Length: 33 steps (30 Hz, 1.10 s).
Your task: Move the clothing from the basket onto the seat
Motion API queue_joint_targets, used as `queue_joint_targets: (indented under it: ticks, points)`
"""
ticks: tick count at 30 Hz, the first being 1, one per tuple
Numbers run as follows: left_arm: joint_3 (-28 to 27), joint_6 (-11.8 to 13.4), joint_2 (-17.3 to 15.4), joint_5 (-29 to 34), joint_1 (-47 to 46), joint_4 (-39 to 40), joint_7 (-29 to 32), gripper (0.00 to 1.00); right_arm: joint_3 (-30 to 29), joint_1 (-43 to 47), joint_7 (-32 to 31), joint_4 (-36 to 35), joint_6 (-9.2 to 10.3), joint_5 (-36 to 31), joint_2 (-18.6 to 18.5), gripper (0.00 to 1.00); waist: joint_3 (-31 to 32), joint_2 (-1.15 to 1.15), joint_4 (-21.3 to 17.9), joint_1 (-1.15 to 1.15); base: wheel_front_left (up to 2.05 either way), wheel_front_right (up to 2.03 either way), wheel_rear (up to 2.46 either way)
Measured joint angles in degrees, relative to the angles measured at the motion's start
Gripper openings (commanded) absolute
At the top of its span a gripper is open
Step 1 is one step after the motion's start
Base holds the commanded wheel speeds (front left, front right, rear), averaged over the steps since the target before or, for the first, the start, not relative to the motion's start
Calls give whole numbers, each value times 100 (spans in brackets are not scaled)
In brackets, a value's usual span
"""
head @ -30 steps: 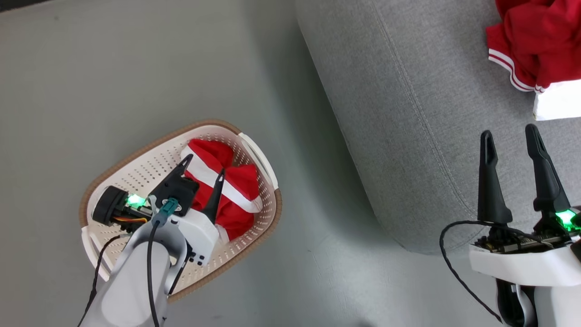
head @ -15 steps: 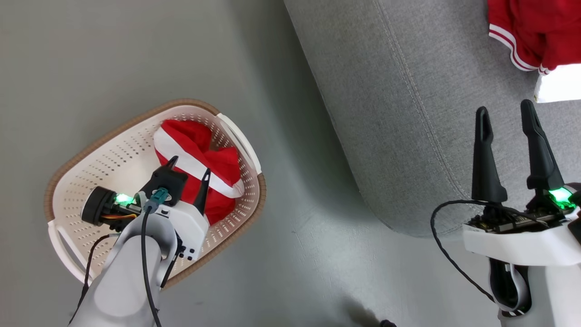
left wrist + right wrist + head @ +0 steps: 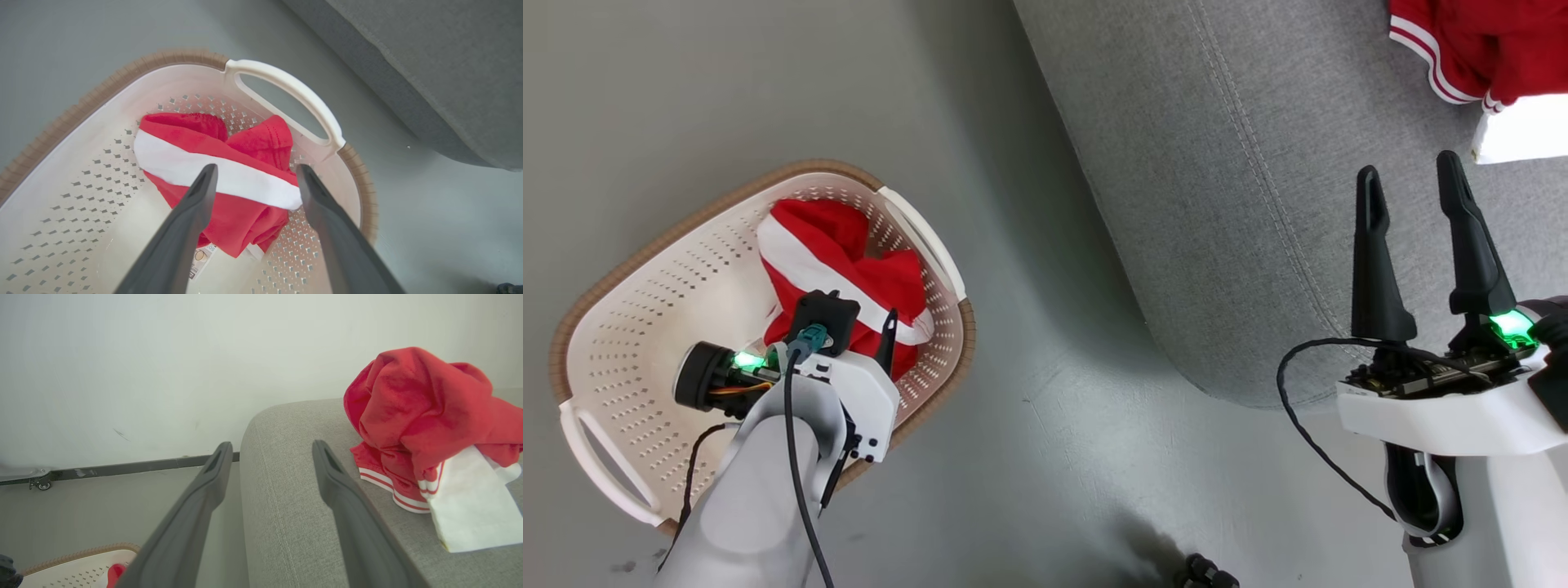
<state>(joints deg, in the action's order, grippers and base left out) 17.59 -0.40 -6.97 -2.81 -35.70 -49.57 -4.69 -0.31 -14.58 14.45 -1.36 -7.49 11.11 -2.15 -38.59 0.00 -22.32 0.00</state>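
A cream basket [image 3: 621,327] with a brown rim stands on the floor, and one red clothing piece with a white stripe [image 3: 837,253] lies bunched at its end nearest the seat. My left gripper [image 3: 858,314] hangs open over that garment. In the left wrist view its fingers [image 3: 257,169] straddle the white stripe [image 3: 229,179] with nothing held. A second red garment [image 3: 1462,41] with a white panel lies on the grey seat [image 3: 1258,204]. My right gripper [image 3: 1409,167] is open and empty over the seat's near edge, short of that garment [image 3: 416,416].
Grey floor runs between the basket and the seat's rounded corner [image 3: 429,61]. A pale wall with a dark baseboard [image 3: 122,468] and a small caster [image 3: 39,484] lies beyond. A small dark object [image 3: 1205,572] sits on the floor near me.
The head camera has moved, so basket and seat slid left and up in the picture. My left gripper's fingers now look shorter, angled more steeply down at the garment. Both grippers stay open.
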Motion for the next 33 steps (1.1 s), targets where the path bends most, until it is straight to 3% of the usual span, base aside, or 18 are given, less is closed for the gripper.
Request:
queue_joint_targets:
  ticks: [9,33]
  points:
    - [-71,163,12,-1,-211,-226,125,100,81,-114,0,46,0,101,0,100,-115,-1,-153,0,0,0,0]
    - [-756,1195,165,-436,-458,-820,419,100,112,-347,1,136,0,151,0,100,-387,0,-281,0,0,0,0]
